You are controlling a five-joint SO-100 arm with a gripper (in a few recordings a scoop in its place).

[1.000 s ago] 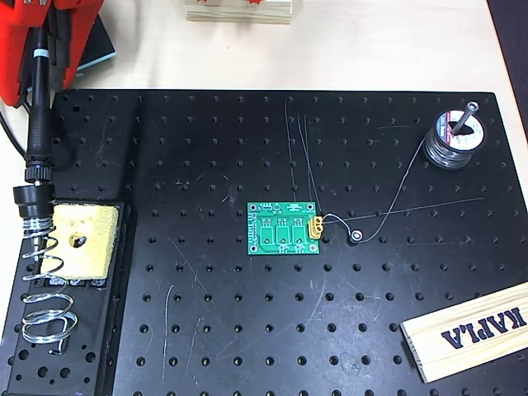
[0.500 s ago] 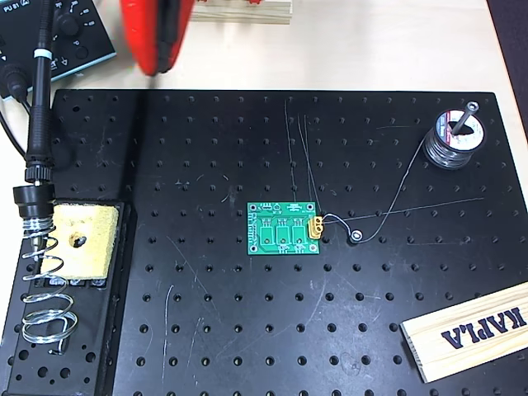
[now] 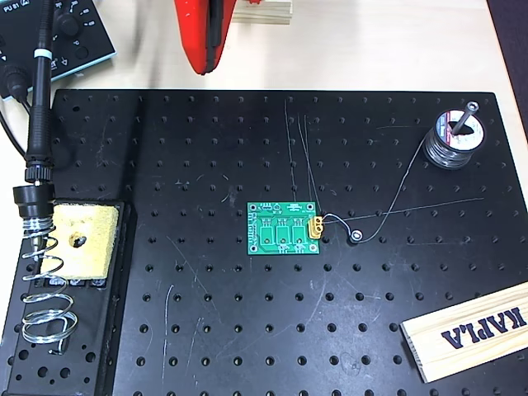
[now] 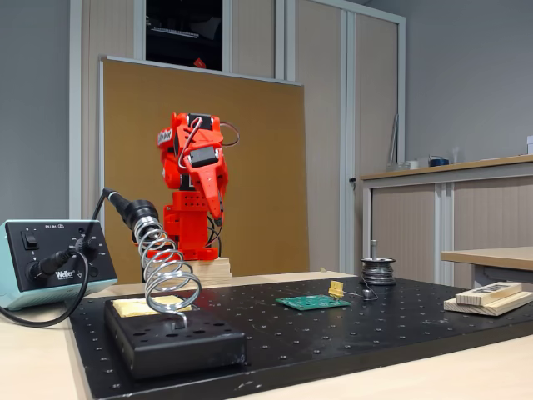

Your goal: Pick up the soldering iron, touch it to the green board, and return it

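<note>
The iron [image 3: 37,124] is seen seated tip-first in the coiled stand [image 3: 45,285], beside the sponge [image 3: 81,239] held in the stand's tray. The board [image 3: 285,229] is laid mid-breadboard [image 3: 247,330]. The red end effector [image 4: 210,196] is raised near the arm's base; it is shut.

One soldering iron [image 3: 38,115] resting in one coiled spring stand [image 3: 45,280], one yellow sponge [image 3: 80,241], one green board [image 3: 283,228], one solder spool [image 3: 454,136], one wooden block marked KAPLA [image 3: 470,332], one soldering station [image 4: 52,260], one perforated black plate [image 3: 247,148], one red arm [image 4: 193,179].
</note>
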